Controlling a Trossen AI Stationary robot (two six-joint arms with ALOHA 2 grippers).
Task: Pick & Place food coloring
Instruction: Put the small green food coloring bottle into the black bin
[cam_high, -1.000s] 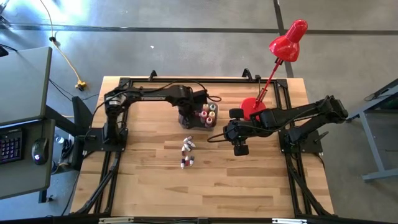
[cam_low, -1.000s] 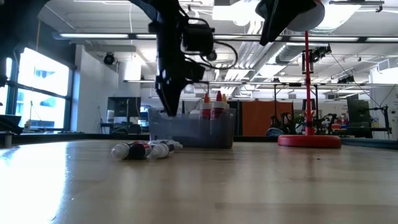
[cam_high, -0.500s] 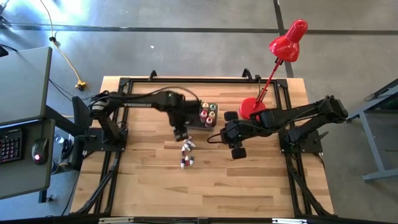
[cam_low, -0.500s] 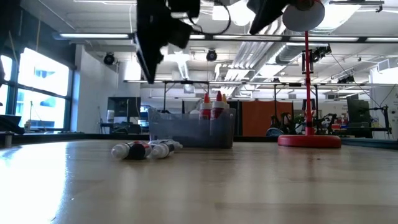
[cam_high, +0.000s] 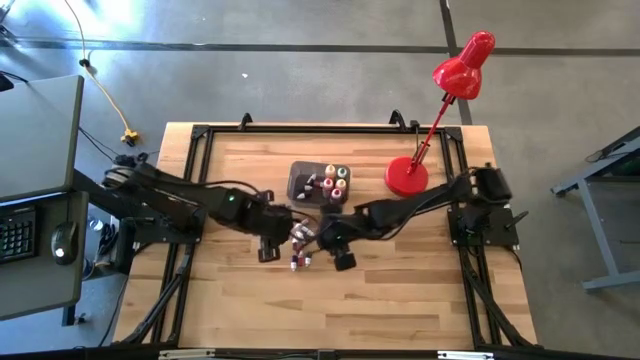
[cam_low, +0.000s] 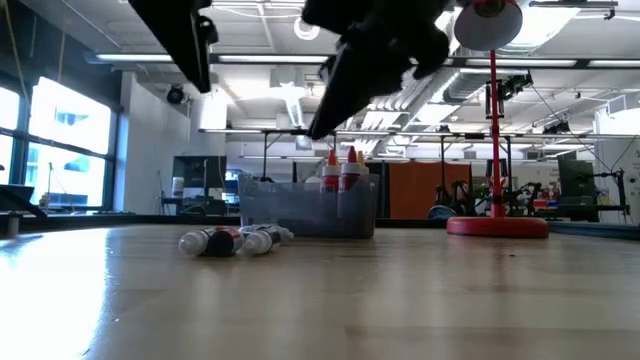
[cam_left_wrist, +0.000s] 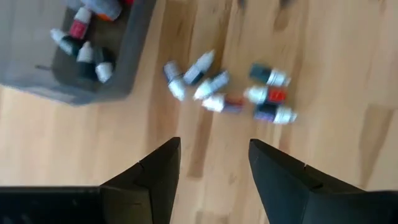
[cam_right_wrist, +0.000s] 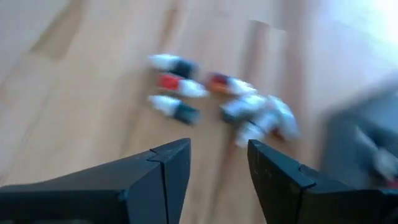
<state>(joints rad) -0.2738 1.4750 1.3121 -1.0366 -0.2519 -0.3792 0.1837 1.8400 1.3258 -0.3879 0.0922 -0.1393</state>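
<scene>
Several food coloring bottles (cam_high: 301, 240) lie on their sides in a loose cluster on the wooden table, also seen in the low view (cam_low: 228, 241) and in both wrist views (cam_left_wrist: 225, 94) (cam_right_wrist: 214, 93). More bottles (cam_high: 335, 183) stand upright in the dark grey bin (cam_high: 300, 180). My left gripper (cam_high: 268, 250) (cam_left_wrist: 214, 146) hangs open above the table, just left of the cluster. My right gripper (cam_high: 340, 257) (cam_right_wrist: 217, 146) hangs open just right of the cluster. Neither holds anything.
A red desk lamp stands on its round base (cam_high: 406, 178) at the far right of the table. The bin (cam_low: 308, 212) sits beyond the loose bottles. A black frame (cam_high: 190, 200) runs around the table's edges. Bare wood (cam_high: 330, 310) lies toward the near edge.
My left gripper has risen from over the bin and swung toward the table's near and left edges, stopping left of the loose bottles. My right gripper has come down and toward the table's left edge, toward the same bottles. The bottles have not moved.
</scene>
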